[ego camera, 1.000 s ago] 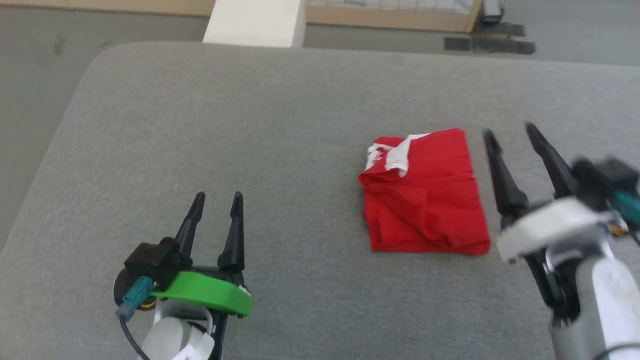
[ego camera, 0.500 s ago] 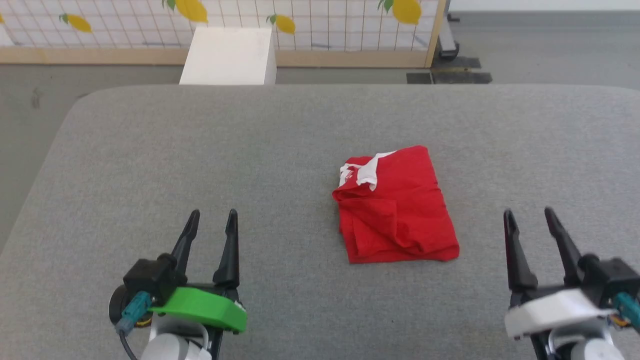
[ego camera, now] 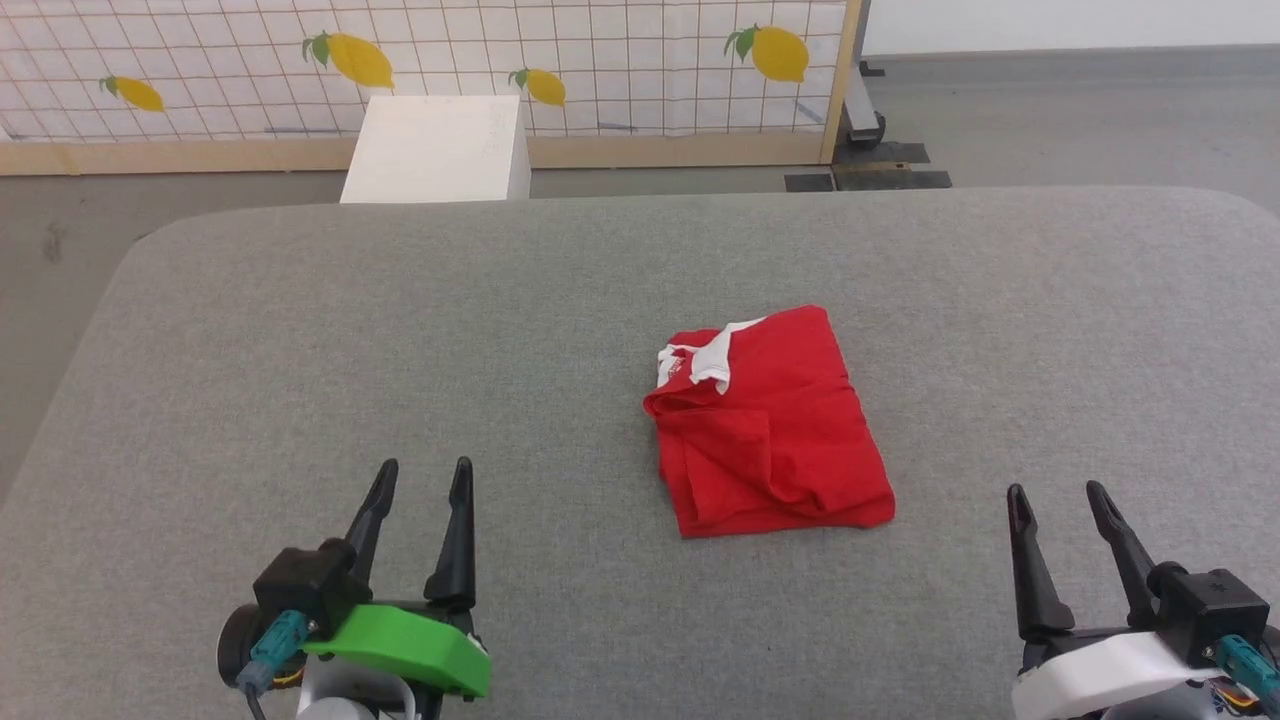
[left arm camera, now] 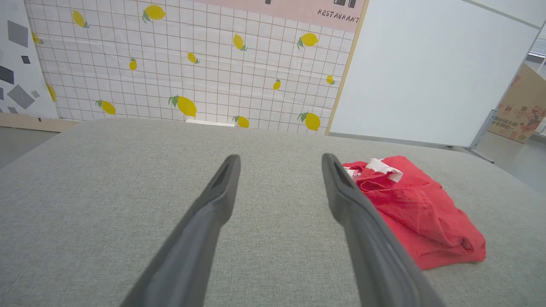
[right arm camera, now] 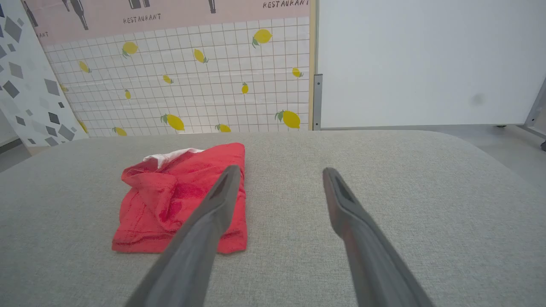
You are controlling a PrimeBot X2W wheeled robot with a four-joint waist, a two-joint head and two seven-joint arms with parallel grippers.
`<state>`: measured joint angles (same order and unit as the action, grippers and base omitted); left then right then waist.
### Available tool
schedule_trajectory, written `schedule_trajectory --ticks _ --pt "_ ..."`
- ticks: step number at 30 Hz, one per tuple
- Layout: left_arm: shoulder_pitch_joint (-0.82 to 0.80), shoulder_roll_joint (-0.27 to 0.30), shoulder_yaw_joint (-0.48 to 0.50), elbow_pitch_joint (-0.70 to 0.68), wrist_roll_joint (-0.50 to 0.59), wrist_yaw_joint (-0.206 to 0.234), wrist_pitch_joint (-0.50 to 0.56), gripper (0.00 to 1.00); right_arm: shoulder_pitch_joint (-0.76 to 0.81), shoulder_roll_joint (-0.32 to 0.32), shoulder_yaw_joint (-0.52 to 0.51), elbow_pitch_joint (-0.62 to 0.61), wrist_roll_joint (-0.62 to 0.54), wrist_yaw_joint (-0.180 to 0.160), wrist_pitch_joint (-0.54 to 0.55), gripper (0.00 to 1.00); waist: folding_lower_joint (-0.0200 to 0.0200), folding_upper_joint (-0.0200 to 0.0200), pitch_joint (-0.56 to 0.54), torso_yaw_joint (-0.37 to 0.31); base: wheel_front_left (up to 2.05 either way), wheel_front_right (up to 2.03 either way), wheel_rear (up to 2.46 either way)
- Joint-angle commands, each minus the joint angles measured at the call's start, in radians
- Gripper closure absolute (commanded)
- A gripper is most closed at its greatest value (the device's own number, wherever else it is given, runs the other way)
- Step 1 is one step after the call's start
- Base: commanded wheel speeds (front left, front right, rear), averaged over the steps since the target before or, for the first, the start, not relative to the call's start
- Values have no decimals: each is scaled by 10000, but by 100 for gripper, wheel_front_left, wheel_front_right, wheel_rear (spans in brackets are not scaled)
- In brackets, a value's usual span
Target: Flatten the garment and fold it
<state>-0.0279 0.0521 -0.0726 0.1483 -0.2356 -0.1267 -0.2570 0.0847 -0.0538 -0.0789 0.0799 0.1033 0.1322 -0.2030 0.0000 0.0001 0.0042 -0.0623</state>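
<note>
- The garment (ego camera: 765,420) is lying just right of centre on the grey padded surface (ego camera: 400,300), sitting between the two grippers and farther out than either.
- It is looking light and limp to me: thin, soft cloth with nothing stiff in it. It is probably going to sag and drape as soon as a corner is lifted.
- The layers are likely going to slide over one another, so a one-sided pull would be dragging the whole bundle askew.
- For a hold, the two corners of the near hem (ego camera: 790,522) are looking best. The stitched edge there is giving long fingers something firm to pinch, whereas a grab in the middle would be gathering several layers at once.
- It is showing bright red, bunched into a rough rectangle, with a loose flap creasing across its left half.
- A white band (ego camera: 712,352) is peeking out at the far-left corner, and the marking on it is too small to read.
- The left gripper (ego camera: 425,464) is hovering at the lower left with its fingers spread and nothing between them, well apart from the cloth.
- The right gripper (ego camera: 1056,489) is hanging at the lower right, fingers likewise parted and empty, near the garment's near-right corner but not touching it.
</note>
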Motion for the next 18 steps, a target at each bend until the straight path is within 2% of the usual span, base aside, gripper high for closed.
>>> schedule_trajectory --ticks 1,14,16,18 --pt "106 -18 45 11 33 -40 -47 0 68 33 2 -7 -32 -15 -71 0 0 -1 39 -3 0 0 0" --pt "18 -18 45 32 10 -40 -47 0 -42 35 10 -49 221 -15 -70 0 0 -1 152 52 0 0 0" --pt "5 -18 46 27 2 -40 -47 0 -111 35 38 -52 521 -15 -40 0 0 -1 184 62 0 0 0" --pt "-12 -18 79 2 -10 -40 -47 0 -309 35 64 5 1308 -15 76 0 0 -1 248 57 0 0 0"
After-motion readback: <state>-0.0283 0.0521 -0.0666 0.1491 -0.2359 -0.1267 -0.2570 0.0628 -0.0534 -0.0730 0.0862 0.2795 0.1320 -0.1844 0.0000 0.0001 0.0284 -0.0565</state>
